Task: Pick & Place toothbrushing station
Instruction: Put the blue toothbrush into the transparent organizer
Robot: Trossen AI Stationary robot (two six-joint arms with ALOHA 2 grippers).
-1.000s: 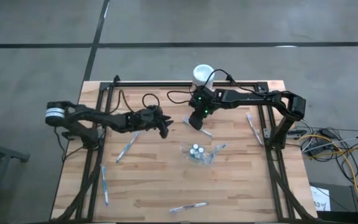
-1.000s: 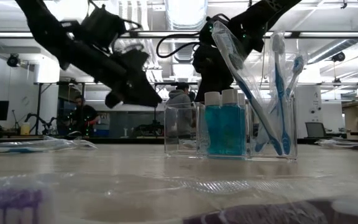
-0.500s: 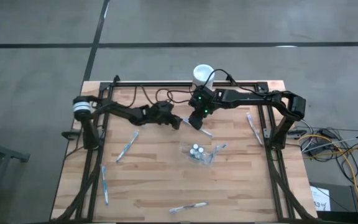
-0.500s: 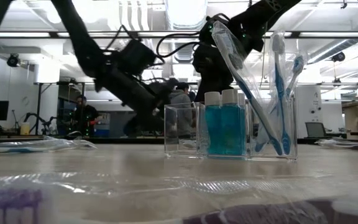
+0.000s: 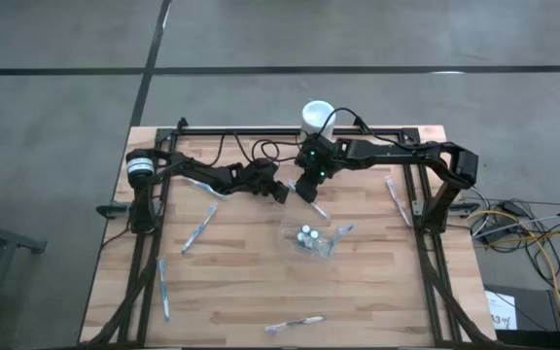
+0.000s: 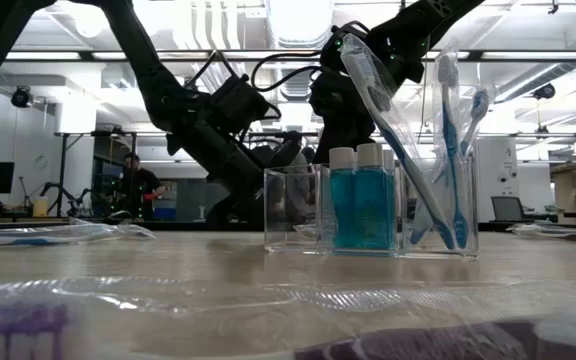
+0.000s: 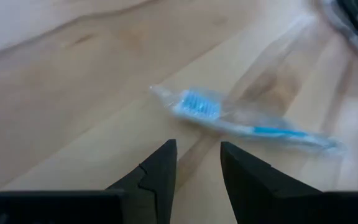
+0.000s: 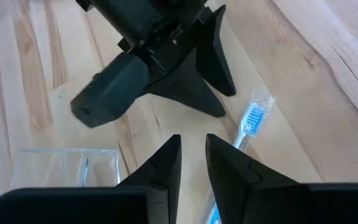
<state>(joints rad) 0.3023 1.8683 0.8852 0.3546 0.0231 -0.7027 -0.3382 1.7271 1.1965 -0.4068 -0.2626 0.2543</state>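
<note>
Two dark grippers meet over a wrapped toothbrush at the middle rear of the plank table.

From the left: loose wrapped brushes [image 5: 200, 231] lie on the pale wood table [image 5: 231, 282]. The left gripper [image 5: 282, 192] hangs low, its fingers spread apart with nothing between them, tips just short of a blue-bristled toothbrush [image 7: 241, 121] in crinkly clear film. Just beside it, the right gripper [image 5: 306, 192] points down at the same brush, fingers narrowly apart, empty. Nearer the front stands the clear square cup [image 6: 368, 210], holding teal tubes [image 6: 360, 205] and upright brushes. A white cylinder [image 5: 317, 117] sits at the rear edge.
</note>
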